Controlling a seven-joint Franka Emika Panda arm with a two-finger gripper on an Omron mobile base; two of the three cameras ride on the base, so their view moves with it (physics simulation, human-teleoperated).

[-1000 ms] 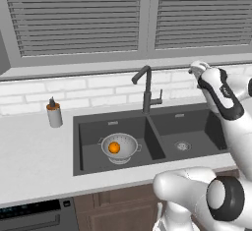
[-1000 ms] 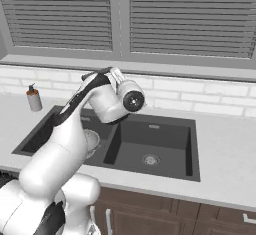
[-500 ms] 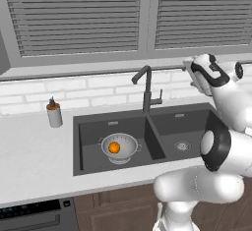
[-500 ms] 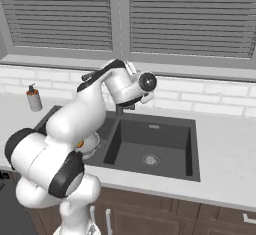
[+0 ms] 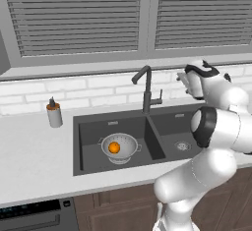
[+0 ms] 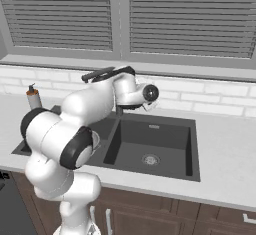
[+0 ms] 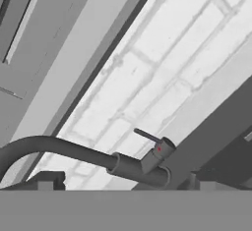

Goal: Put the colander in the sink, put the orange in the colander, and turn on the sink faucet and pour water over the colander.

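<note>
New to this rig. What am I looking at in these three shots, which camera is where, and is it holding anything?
It is a rendered kitchen with a white robot arm on a drivable base. Two cameras ride on the base, behind the arm to its left and right; the third sits on the hand, tilted, looking along the gripper. The dark double sink holds a metal colander in its left basin, with an orange inside. A soap bottle stands on the counter. The gripper is open and empty, beside the sink faucet, whose lever shows low in the hand view. No water runs.

I see a shiny perforated metal colander in my matte dark grey sink, a smooth dark metal faucet, and a pale, smooth matte countertop.
</note>
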